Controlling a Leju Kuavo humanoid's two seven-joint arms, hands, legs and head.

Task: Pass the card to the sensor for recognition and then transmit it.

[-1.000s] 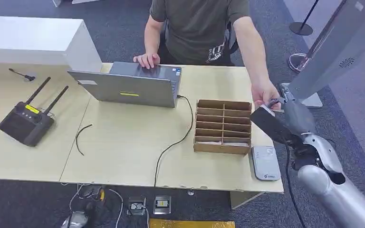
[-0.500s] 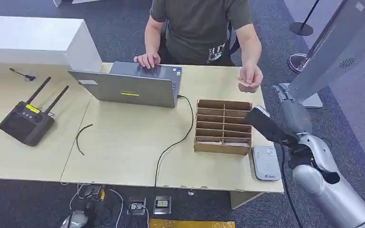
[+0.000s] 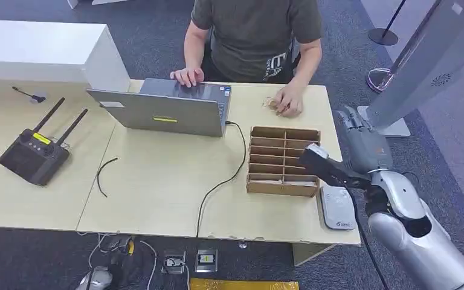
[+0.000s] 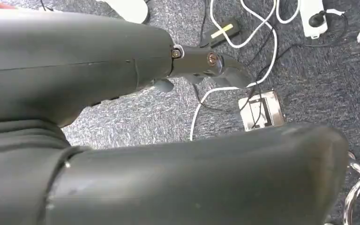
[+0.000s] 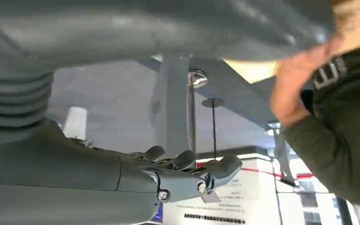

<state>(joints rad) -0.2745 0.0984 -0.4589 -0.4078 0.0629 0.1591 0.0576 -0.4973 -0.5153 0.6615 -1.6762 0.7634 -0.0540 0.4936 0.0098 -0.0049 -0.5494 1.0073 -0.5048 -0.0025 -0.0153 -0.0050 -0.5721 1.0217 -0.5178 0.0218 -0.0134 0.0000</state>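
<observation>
The sensor (image 3: 337, 207), a flat pale grey pad with rounded corners, lies on the table (image 3: 157, 181) near its front right corner, just beside the wooden sorter (image 3: 284, 161). Above it hovers the right hand (image 3: 362, 142), its fingers (image 5: 187, 161) spread apart and holding nothing. The left hand (image 4: 122, 61) hangs above the floor; whether its fingers are curled or apart I cannot tell. Farther back, the person's hand (image 3: 288, 104) rests on the table, covering a small tan thing, perhaps the card.
</observation>
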